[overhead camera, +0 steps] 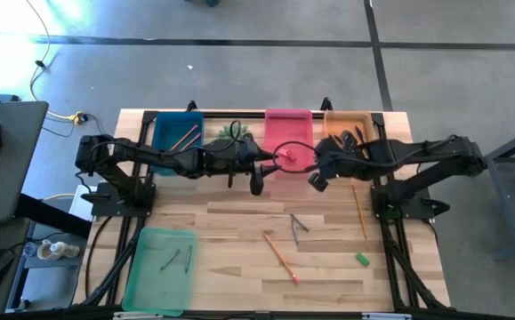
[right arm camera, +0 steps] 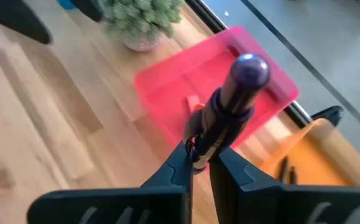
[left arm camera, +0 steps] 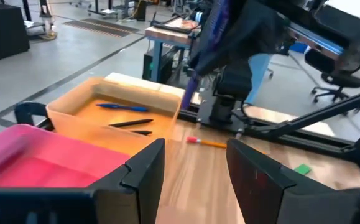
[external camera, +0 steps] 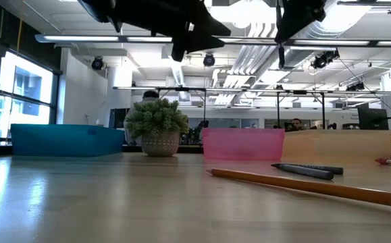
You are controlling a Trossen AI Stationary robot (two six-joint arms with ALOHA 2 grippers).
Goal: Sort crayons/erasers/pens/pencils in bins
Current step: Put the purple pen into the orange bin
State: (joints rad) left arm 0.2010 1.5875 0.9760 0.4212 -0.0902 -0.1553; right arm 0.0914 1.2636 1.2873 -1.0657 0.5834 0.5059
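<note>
Pens lay in the orange bin (overhead camera: 347,119) and pencils in the blue bin (overhead camera: 178,132). On the table (overhead camera: 239,222), pencils, crayons and a green eraser (overhead camera: 362,259) remained. The left gripper (left arm camera: 195,168) stood spread and empty; the right gripper (right arm camera: 199,163) pinched a purple pen (right arm camera: 229,106).

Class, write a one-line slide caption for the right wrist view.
Right gripper shut on a dark purple pen, held above the pink bin beside the orange bin.

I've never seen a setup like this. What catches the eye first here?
Probably the two dark arms meeting at the back of the table: the right tool is shut on a dark purple pen above the pink bin, while the left tool hangs open beside it. Next, the row of bright bins, blue, pink and orange, with a small spiky plant between blue and pink.
</note>
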